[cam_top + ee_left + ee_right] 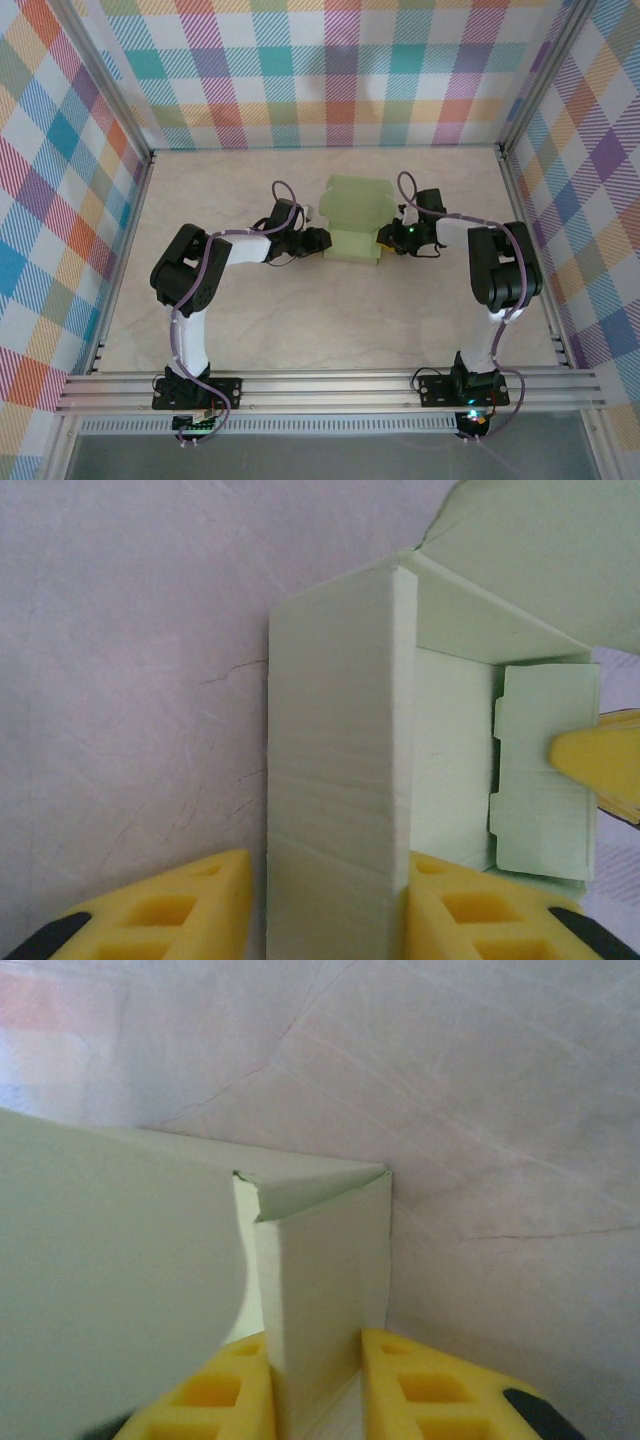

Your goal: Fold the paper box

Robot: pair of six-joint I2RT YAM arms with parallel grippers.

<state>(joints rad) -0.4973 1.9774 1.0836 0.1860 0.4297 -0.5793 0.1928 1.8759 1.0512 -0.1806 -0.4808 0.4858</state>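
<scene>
A: Pale green card, so where is the paper box [355,222]?
B: Mid-way across the table [300,320], half-formed, one flap raised, between the two arms.
A: And the claws?
B: The right gripper [315,1360] pinches one side wall, both yellow fingers pressed to it. The left gripper [330,880] straddles the opposite wall, part open. A sliver shows beside one finger, so whether it grips I cannot tell.
</scene>
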